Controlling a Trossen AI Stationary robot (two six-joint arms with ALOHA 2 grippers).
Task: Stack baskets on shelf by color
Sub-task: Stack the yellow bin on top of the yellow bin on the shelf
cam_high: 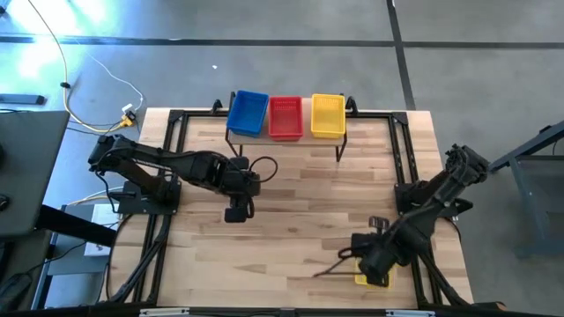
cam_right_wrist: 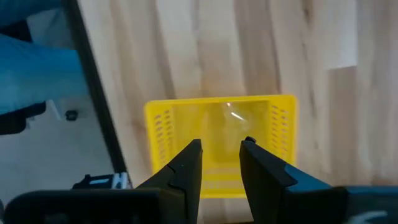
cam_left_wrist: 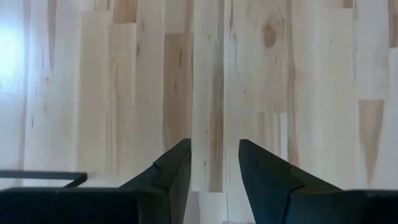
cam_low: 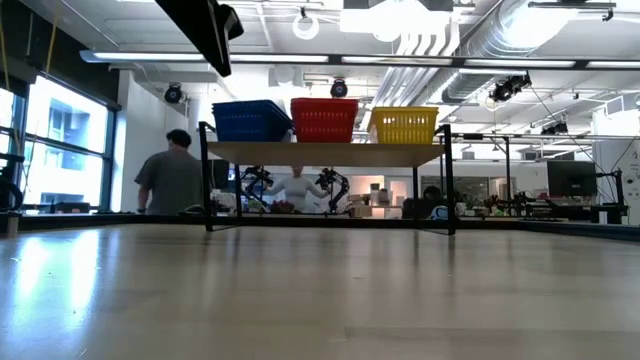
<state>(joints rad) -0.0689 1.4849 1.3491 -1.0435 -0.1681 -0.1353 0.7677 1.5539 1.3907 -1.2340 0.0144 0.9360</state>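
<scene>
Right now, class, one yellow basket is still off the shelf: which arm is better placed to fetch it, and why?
The right. Its hand hovers directly over the yellow basket at the table's near right corner, fingers apart. The left hand hangs mid-table over bare wood, far from it.

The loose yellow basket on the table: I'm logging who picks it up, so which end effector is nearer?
Right end effector hovers directly over the yellow basket; left end effector is far across the table.

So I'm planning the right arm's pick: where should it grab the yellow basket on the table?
Likely the near long rim of the yellow basket, from above. It lies flat, mouth up, below the right gripper, whose open fingers still hover above that thin wall.
</scene>
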